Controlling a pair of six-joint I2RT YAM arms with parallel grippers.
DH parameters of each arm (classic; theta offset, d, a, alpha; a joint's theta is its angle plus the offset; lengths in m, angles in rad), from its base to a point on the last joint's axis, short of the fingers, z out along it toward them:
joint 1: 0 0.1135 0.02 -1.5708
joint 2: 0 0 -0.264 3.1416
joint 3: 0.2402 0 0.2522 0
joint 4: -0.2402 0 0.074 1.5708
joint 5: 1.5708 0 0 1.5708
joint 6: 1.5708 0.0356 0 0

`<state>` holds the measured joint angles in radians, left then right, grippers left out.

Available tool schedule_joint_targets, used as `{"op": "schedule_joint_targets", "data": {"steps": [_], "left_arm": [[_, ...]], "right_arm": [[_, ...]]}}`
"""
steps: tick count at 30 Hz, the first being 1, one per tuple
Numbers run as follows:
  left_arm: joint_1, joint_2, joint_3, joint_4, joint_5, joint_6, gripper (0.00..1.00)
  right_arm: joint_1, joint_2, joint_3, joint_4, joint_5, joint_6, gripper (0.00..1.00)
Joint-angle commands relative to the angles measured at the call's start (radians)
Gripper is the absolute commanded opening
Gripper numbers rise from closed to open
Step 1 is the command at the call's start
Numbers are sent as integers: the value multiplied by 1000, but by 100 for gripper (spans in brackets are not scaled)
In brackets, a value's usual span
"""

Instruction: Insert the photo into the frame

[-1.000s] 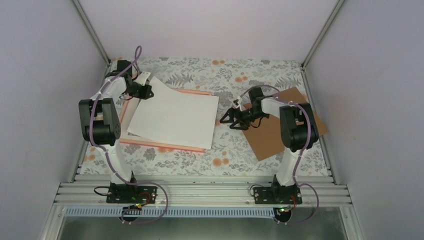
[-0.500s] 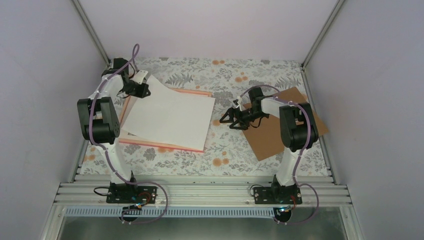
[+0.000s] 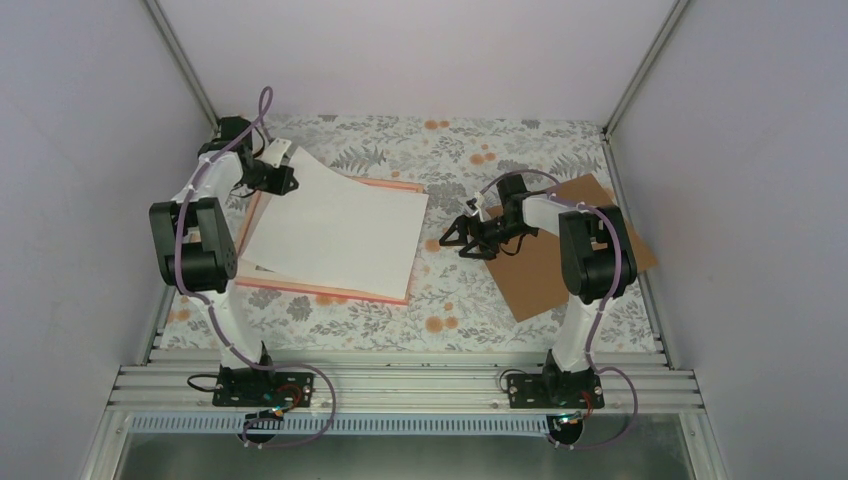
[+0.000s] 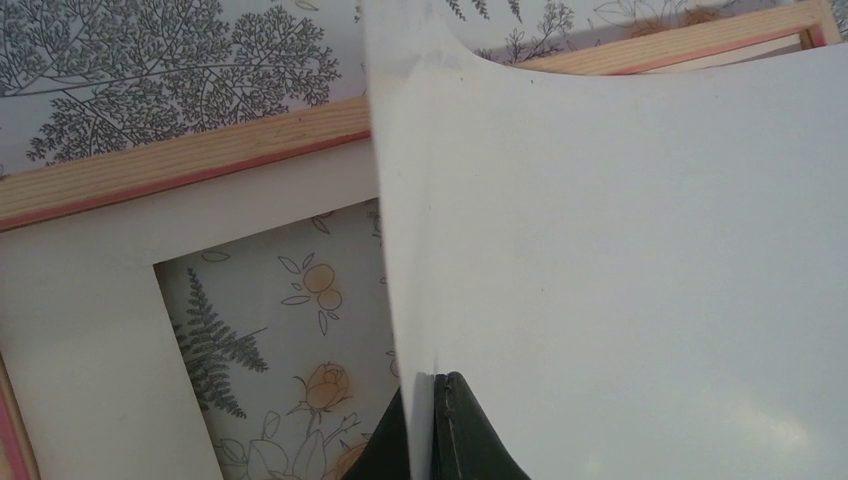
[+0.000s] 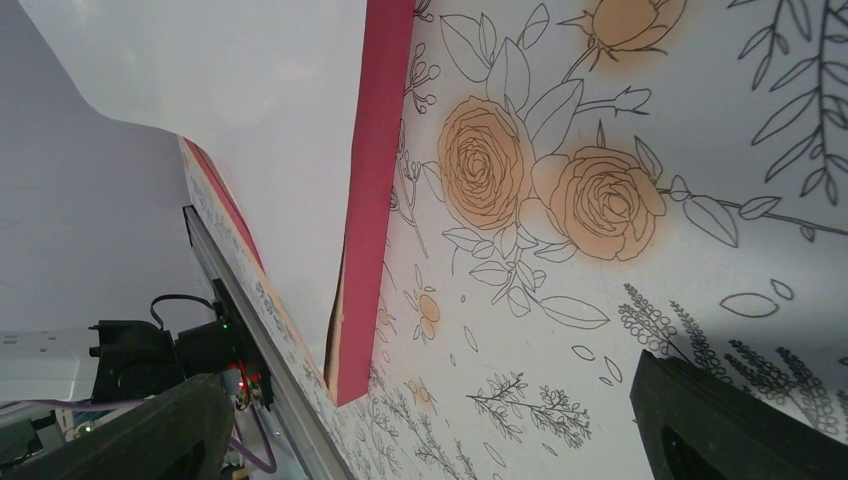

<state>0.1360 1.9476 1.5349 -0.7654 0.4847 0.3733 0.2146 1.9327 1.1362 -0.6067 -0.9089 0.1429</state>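
Observation:
The photo (image 3: 335,232) lies white back up over the frame (image 3: 330,294), whose salmon edges show along the near and far sides. My left gripper (image 3: 283,166) is shut on the photo's far left corner and holds it lifted and curled. In the left wrist view the sheet (image 4: 620,250) is pinched between the dark fingers (image 4: 470,440), above the frame's pale back (image 4: 80,330). My right gripper (image 3: 455,238) stands open just right of the frame, holding nothing. Its view shows the pink frame edge (image 5: 375,200) and the photo (image 5: 230,70) beyond.
A brown backing board (image 3: 545,270) lies at the right under the right arm. The floral tablecloth (image 3: 470,300) covers the table. White walls and metal posts close in the left, right and far sides.
My left gripper has drawn the photo's corner further left and toward the back, and the sheet has slid left over the frame. The right arm has not moved.

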Motion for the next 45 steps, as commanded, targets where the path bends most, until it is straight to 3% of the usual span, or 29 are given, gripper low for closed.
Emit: {"op": "schedule_joint_targets", "data": {"steps": [1, 9, 18, 45], "left_arm": [[17, -48, -14, 36, 51, -9, 2], [34, -60, -46, 80, 82, -32, 2], [42, -29, -55, 88, 2, -47, 2], [56, 44, 72, -36, -9, 125, 2]], "right_arm": [[-14, 12, -26, 6, 130, -15, 100], [-15, 9, -24, 5, 138, -17, 100], [-16, 2, -21, 1, 145, -19, 100], [-24, 1, -27, 4, 159, -20, 100]]}}
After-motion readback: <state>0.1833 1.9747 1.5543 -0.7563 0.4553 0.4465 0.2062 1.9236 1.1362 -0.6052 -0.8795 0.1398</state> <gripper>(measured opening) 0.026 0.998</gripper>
